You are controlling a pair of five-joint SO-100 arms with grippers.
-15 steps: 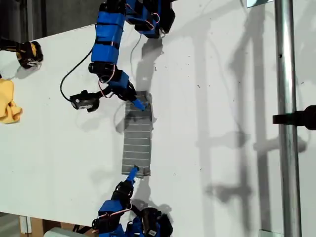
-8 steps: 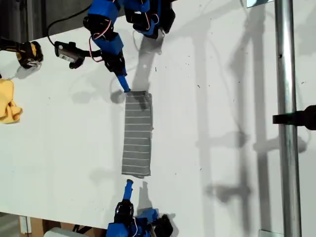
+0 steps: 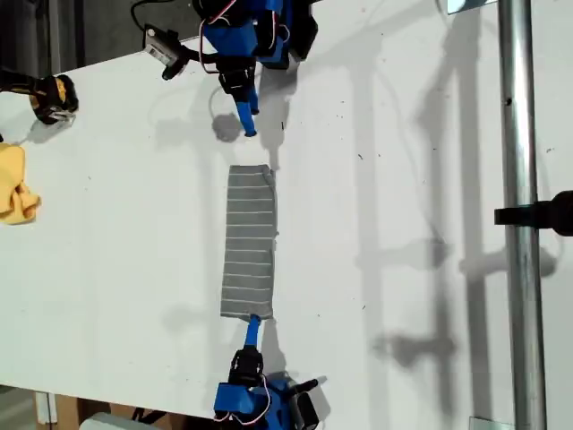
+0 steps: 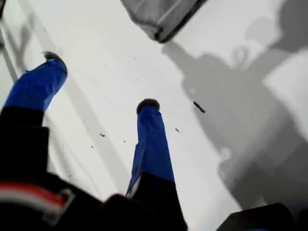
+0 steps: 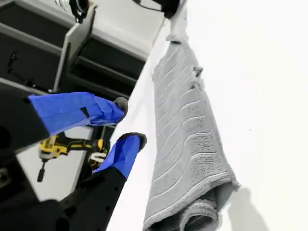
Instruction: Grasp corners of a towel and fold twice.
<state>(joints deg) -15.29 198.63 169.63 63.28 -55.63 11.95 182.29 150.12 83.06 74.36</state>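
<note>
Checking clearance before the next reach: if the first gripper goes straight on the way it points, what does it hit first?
Likely the bare white table, then the near end of the grey striped folded towel. My first gripper is open and angled downward; depth is unclear.

Yellow cloth (image 3: pixel 16 193), drill (image 3: pixel 47 95), perhaps; metal pole (image 3: pixel 520 215) on white table (image 3: pixel 116 251).

The white table (image 3: pixel 403 269) is bare on both long sides of the towel (image 3: pixel 249 242), and only a yellow cloth (image 3: pixel 16 184) and a drill (image 3: pixel 49 97) stand at the exterior view's left edge.
</note>
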